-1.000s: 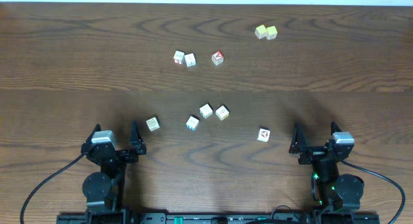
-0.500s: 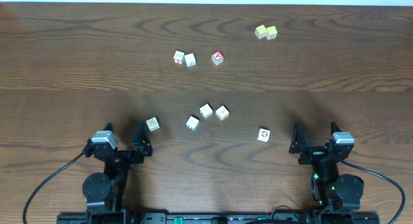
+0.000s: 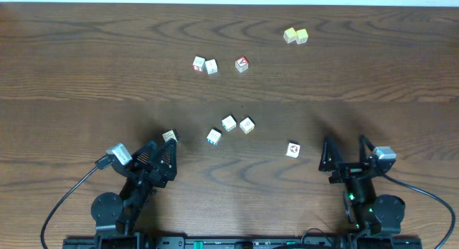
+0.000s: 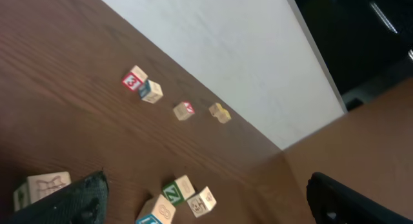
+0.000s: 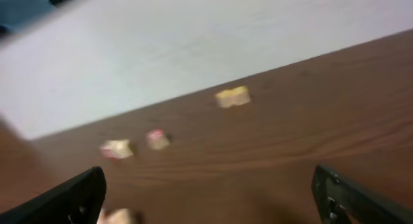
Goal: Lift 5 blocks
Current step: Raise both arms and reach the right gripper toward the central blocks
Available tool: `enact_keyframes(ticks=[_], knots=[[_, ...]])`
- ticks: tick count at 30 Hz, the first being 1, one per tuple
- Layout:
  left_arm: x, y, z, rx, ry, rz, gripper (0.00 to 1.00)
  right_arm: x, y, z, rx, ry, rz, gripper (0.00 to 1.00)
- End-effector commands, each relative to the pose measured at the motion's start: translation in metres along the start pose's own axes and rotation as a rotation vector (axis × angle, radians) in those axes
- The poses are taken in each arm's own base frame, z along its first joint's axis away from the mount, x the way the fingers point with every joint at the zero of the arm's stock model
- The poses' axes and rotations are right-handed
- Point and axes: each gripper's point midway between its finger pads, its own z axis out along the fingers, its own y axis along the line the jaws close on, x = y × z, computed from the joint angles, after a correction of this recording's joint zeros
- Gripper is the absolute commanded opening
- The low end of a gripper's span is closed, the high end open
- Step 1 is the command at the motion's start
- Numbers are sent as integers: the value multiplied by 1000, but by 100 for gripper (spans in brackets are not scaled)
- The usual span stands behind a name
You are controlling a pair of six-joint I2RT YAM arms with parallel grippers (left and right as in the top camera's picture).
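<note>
Five small cream-white wooden blocks [image 4: 175,188] lay in a loose band running left to right across the near half of the dark brown wooden table [image 3: 72,77]. Being cubes, they had no long axis, and each sat flat on one face.

- The greenish-marked block [image 3: 170,136] lay farthest left, turned slightly off the table's grain.
- The teal-marked block [image 3: 214,137] sat more skewed, with a corner toward the arms.
- Just beyond it, the white-topped block [image 3: 229,123] and the yellow-faced block [image 3: 247,125] stood side by side, nearly touching.
- The reddish-brown-marked block [image 3: 292,150] lay apart at the right, almost square with the table edge.

The left gripper [image 3: 161,150] was angled toward the far right with its jaws spread wide and nothing between them. The greenish-marked block sat just beside one finger, outside the gap.

The right gripper [image 3: 344,148] pointed straight up the table, equally wide and empty, near the reddish-brown-marked block. Its wrist view was blurred.

Farther off stood a red-topped cube [image 3: 242,64] and two yellow-green cubes [image 3: 295,36].
</note>
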Motion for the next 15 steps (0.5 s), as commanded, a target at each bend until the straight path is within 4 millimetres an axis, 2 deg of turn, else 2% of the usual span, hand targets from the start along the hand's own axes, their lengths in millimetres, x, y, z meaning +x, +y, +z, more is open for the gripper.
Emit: enact_keyframes(ticks=[1,4,7,9,12,15], knots=[[11,-12,-1,69,68,93,98,17,35,-5,-192,123,275,99],[-1,-29,-4,93,46,114,98,12,43,-6,-227,125,390,99],[-19,-51,-9,103,32,191,98,-12,66,-12,-356,45,287,99],[-31,-63,-9,69,66,258,98,-40,85,-22,-450,-62,210,99],[-40,-70,-6,-3,162,343,98,-63,97,-30,-483,-123,152,99],[-50,-63,0,-138,300,371,98,-81,106,-34,-454,-109,70,99]])
